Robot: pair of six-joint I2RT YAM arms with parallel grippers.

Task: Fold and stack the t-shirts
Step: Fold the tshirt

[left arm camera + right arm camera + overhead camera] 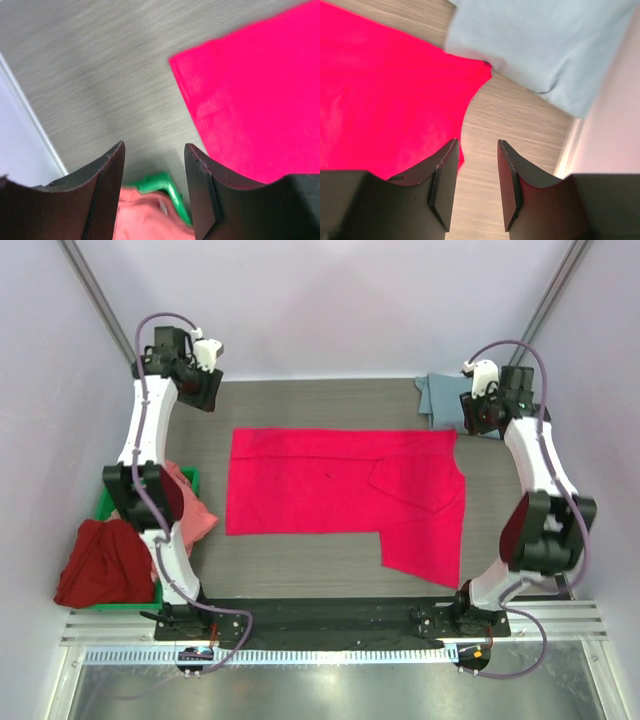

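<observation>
A crimson-pink t-shirt (340, 490) lies spread flat across the middle of the table, its right part folded over toward the front. My left gripper (205, 390) hovers above the table off the shirt's far-left corner (250, 90), open with nothing between its fingers. My right gripper (480, 410) hangs above the far-right corner (395, 90), open and empty over bare table. A blue-grey t-shirt (438, 398) lies at the far right, behind that gripper. A salmon pink t-shirt (190, 505) and a dark red t-shirt (100, 565) sit piled at the left.
A green plastic bin (105, 505) stands at the left edge under the salmon and dark red shirts, its rim (165, 187) showing below my left fingers. White walls close in the table on three sides.
</observation>
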